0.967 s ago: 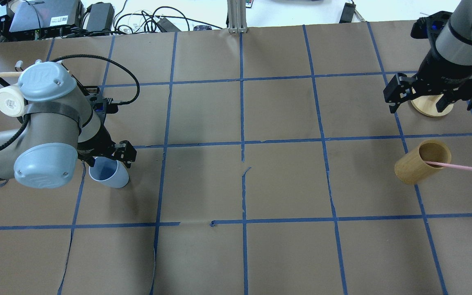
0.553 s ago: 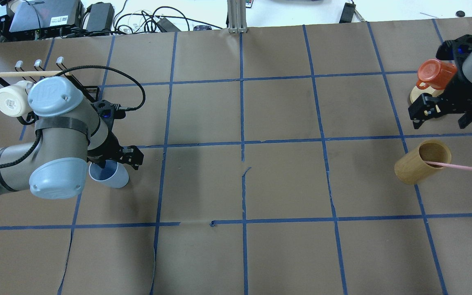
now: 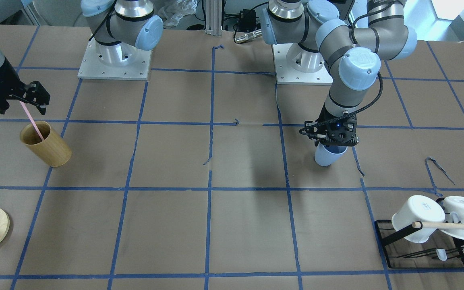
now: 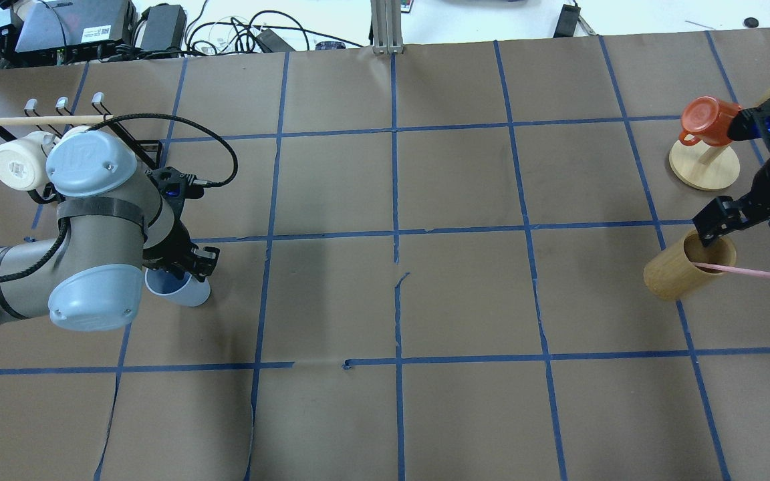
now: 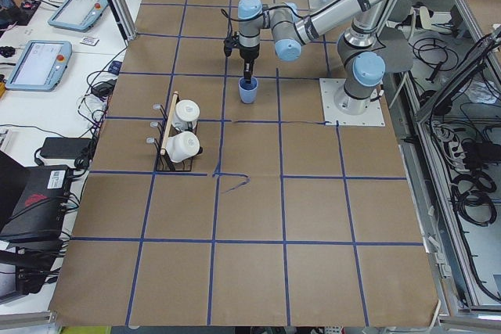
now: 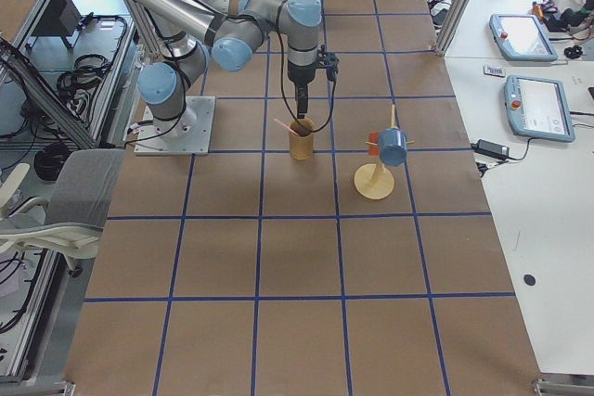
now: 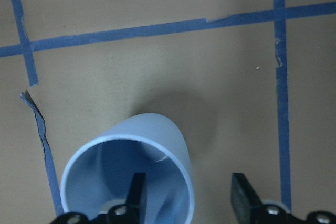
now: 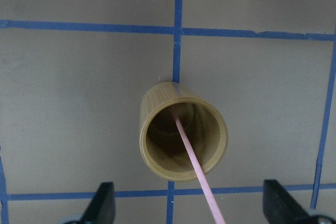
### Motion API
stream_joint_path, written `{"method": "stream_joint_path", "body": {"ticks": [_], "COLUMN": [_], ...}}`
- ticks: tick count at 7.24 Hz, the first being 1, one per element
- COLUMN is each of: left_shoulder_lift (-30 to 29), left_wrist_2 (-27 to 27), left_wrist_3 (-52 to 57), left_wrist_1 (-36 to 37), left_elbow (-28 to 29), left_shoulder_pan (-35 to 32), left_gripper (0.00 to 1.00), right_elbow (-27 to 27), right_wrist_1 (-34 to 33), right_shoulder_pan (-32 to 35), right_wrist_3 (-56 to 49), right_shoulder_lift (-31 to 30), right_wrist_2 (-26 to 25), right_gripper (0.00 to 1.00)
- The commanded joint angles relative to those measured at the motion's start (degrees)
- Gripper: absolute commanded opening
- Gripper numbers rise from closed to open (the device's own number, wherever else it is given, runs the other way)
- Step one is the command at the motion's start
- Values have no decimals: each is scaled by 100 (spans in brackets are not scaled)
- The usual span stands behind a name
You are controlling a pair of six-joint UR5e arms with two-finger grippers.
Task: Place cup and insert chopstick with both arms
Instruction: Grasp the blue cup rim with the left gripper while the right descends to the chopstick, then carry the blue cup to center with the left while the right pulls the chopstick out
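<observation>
The light-blue cup (image 4: pixel 184 292) stands upright on the table at the left; it also shows in the front view (image 3: pixel 325 158) and the left wrist view (image 7: pixel 131 153). My left gripper (image 4: pixel 181 267) is low over it, open, with one finger (image 7: pixel 137 195) inside the cup and the other (image 7: pixel 240 198) outside its wall. The pale-pink chopstick (image 4: pixel 746 272) leans in a tan wooden cylinder (image 4: pixel 667 275) at the right. My right gripper (image 4: pixel 746 224) hangs wide open and empty above that cylinder (image 8: pixel 157 103), with the chopstick (image 8: pixel 191 161) between its fingers' line.
A black rack with white mugs (image 4: pixel 16 166) and a wooden dowel stands behind my left arm. An orange mug (image 4: pixel 709 119) hangs on a wooden stand with a round base (image 4: pixel 702 168) just beyond my right gripper. Blue tape lines grid the brown table.
My right gripper has moved from over the wooden stand's base toward me, to above the tan cylinder. My left gripper has settled over the cup and its jaws have narrowed.
</observation>
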Motion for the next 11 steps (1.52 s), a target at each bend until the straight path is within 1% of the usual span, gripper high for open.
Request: {"method": "stream_joint_path", "body": {"ticks": [1, 2, 3, 4, 5, 6, 7, 8, 9, 10, 11], "left_shoulder_lift": [39, 56, 39, -135, -163, -172, -233, -425, -627, -838, -1119], "left_wrist_2": [5, 5, 5, -21, -108, -196, -232, -241, -241, -232, -241], "left_wrist_3": [-8, -34, -678, -1398, -1944, -2446, -3147, -3632, -4316, -4784, -5267], "left_wrist_1": [7, 25, 8, -149, -586, -877, -1019, -1299, -1398, -1277, -971], "left_elbow": [7, 16, 147, 522, 900, 1243, 1638, 2042, 2229, 2292, 2458], "left_shoulder_pan": [6, -3, -3, -81, -221, -631, -1158, -1537, -1950, -2372, -2611], "left_gripper": [0, 0, 0, 0, 0, 0, 0, 0, 0, 0, 0], "right_elbow": [89, 98, 281, 492, 555, 555, 564, 564, 573, 564, 564], "right_wrist_1": [-34, 53, -33, -182, -332, -316, -229, -228, -210, -219, -228], "right_shoulder_pan": [-148, -427, -500, -614, -641, -641, -641, -650, -650, -650, -650], "right_wrist_3": [-780, -837, -847, -890, -917, -952, -917, -926, -943, -943, -943], "right_shoulder_lift": [-114, -123, -132, -132, -141, -141, -132, -141, -106, -97, -88], "right_wrist_2": [-8, 1, 1, 1, 1, -7, -8, -8, -16, -138, -226], "right_gripper": [99, 99, 99, 100, 87, 86, 85, 79, 64, 49, 33]}}
